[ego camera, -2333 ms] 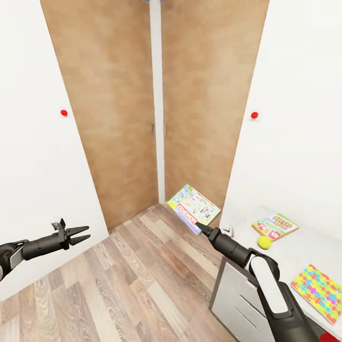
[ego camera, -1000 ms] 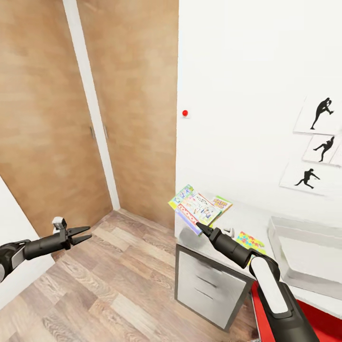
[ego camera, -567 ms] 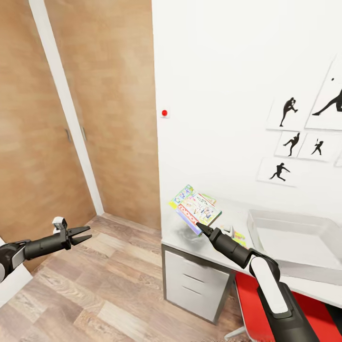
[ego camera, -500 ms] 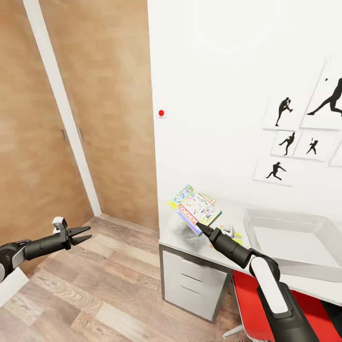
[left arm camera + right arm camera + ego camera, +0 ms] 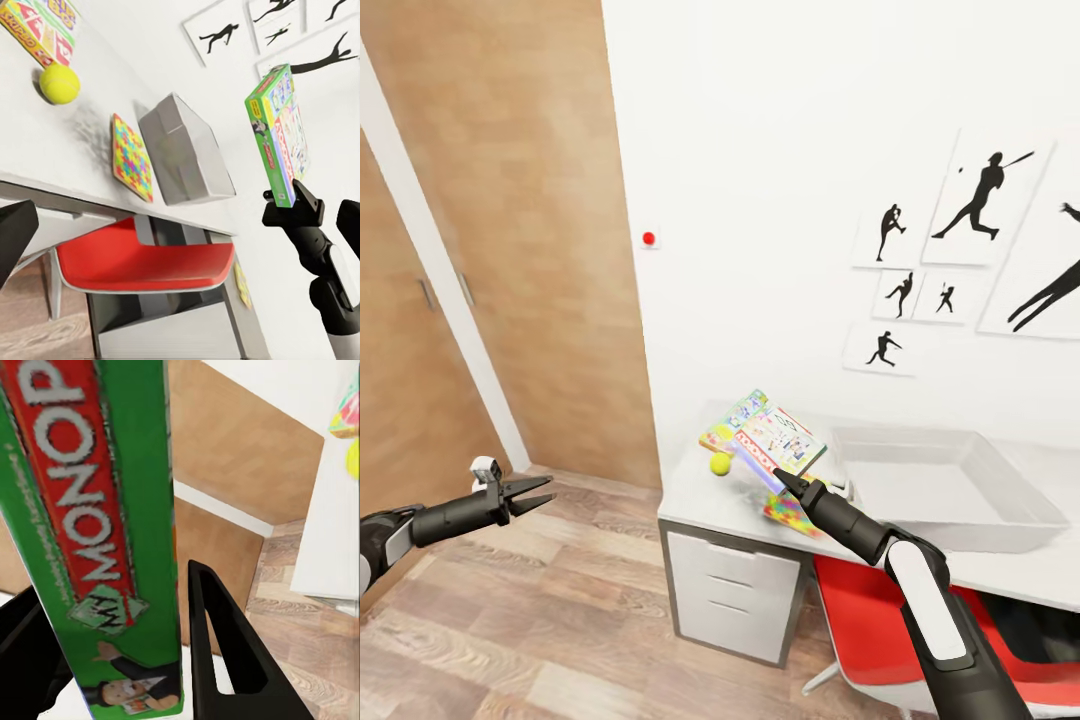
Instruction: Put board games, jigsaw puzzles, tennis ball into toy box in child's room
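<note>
Being carried toward the desk [image 5: 730,505], the Monopoly box [image 5: 775,440] is being gripped by its lower edge in the right gripper [image 5: 790,487], jaws clamped on it. The left gripper [image 5: 530,492] is being held wide open and empty over the floor. The toy box [image 5: 950,490] is being seen empty. The Skip-Bo box [image 5: 41,26], tennis ball [image 5: 720,463] and one jigsaw puzzle [image 5: 132,157] are lying near the desk's end, not yet binned.

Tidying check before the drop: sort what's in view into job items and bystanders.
Job: Monopoly box in right claw; SKIP-BO box; tennis ball; jigsaw puzzle; toy box; table.
Bystanders: red chair; wall pictures; red button.
</note>
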